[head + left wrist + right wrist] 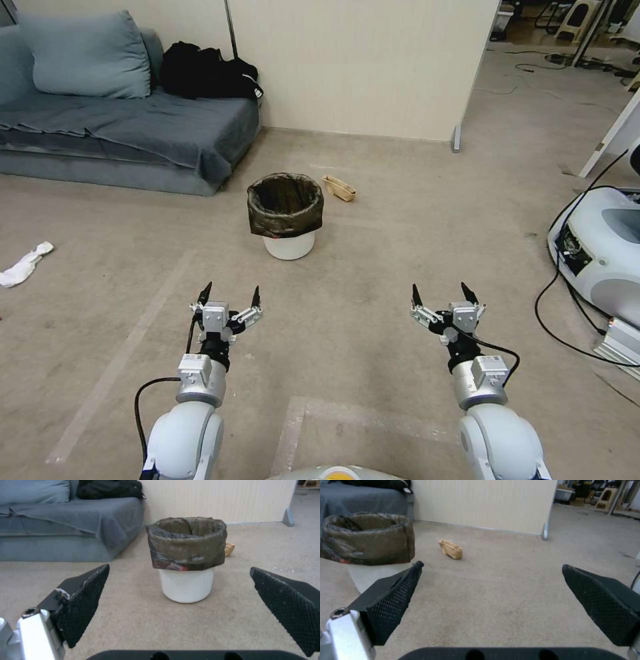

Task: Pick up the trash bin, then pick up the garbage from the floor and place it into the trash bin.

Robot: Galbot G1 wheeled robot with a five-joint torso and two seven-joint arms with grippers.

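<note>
small round white plastic trash bin (288,244), its dark crinkly bag folded over the rim, stands upright on the beige carpet (373,267) ahead of us, near the grey sofa (133,133). a tan crumpled paper scrap (339,187) lies just beside the bin on its far right; a white tissue (24,265) lies well apart at left. our left gripper (231,294) and right gripper (440,294) hover low, fingers spread wide, empty. we judge this a ready pose: the left lines up with the bin for the pickup.

Ahead of my jaws: beige carpeted floor (373,280) with pale tape lines. Grey-blue sofa (127,133) well ahead to my left, cushion (87,57) and black bag (207,70) on it. Cream panel wall (360,67) straight ahead, ending at a metal foot (457,139). Black cables (553,313) trail right of my jaws.
</note>
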